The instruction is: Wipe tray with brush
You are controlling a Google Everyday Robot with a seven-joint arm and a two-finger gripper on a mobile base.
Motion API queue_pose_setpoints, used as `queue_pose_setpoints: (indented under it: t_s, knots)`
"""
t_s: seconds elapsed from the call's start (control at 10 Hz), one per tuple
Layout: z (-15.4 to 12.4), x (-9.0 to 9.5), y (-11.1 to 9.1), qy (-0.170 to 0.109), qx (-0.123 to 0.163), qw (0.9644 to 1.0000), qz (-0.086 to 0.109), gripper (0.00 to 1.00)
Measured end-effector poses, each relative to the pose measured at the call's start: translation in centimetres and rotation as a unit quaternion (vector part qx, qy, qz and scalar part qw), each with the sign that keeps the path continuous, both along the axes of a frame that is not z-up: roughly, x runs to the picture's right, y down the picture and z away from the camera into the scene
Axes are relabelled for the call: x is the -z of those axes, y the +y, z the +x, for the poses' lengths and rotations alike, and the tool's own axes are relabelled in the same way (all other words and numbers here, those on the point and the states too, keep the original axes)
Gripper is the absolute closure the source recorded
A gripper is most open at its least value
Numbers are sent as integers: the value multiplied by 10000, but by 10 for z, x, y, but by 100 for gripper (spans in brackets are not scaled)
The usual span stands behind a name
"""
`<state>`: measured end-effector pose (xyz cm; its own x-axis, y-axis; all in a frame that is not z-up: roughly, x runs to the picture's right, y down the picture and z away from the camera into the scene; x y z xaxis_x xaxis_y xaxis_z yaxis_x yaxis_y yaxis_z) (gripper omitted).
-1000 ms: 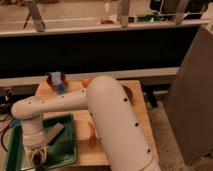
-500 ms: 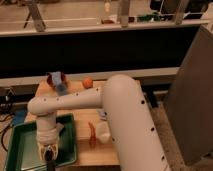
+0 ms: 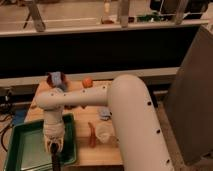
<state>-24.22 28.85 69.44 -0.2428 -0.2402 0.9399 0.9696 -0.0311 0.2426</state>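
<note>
while one gripper hangs over one tray with one brush beneath it, i cannot tell its grip.

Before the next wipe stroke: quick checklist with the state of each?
1. Gripper over the tray: ok, near its right front corner.
2. Brush held and touching the tray: cannot tell, neither the grip nor if it touches.
3. Orange-red strip and clear cup outside the tray, to its right: ok.
4. Arm apart from the orange ball behind it: ok.
</note>
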Motion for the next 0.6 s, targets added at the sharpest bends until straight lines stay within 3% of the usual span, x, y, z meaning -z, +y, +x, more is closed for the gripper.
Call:
queue_pose_setpoints:
  t_s: [0.3,0.6]
  knots:
    - [1,-4,5,1,2,10000,-21,100]
    - [-4,6,18,-39,106,9999,-112,100]
